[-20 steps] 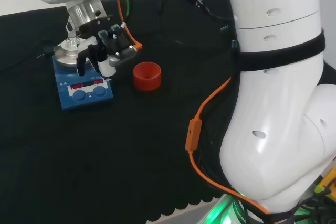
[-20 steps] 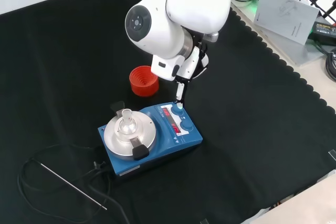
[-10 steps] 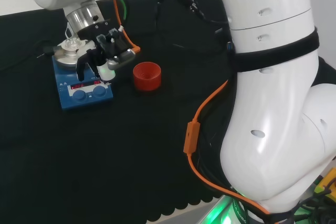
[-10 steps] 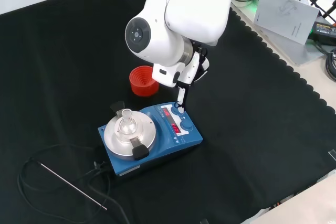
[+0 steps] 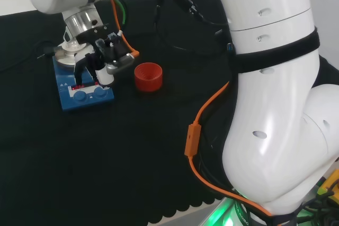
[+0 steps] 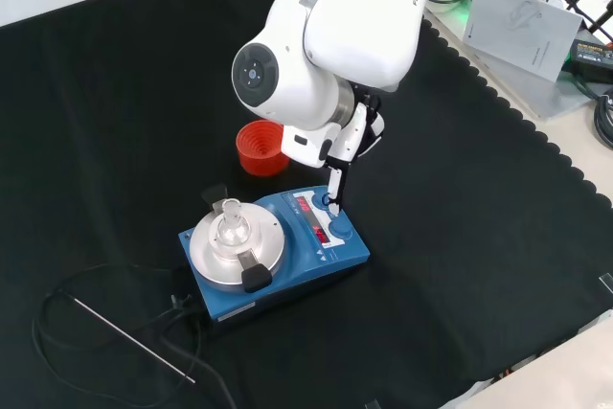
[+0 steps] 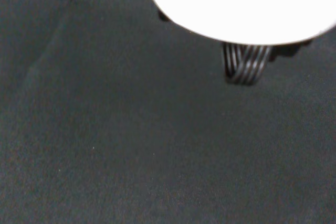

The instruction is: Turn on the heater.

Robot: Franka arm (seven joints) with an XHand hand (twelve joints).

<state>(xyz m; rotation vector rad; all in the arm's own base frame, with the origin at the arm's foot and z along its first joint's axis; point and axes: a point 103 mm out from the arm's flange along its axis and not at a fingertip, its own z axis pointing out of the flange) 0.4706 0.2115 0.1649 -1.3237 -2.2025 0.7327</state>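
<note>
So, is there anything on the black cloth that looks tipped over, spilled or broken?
Nothing stands out. The blue heater with its round metal plate sits flat on the black cloth, a small clear glass vessel upright on the plate. The red ribbed ring stands upright behind it. The hand reaches down to the heater's panel.

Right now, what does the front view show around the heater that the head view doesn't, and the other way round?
Front view: the whole of the heater's round silver plate with a small clear glass piece on it, a thin metal rod and black cable lying on the cloth to its left, and papers beyond the cloth's edge at upper right.

Head view: more of the arm's orange cable and of the green glow at its base.

Both: the blue heater with red lit displays, the red ring beside it, and the hand with a finger down at the control panel.
</note>
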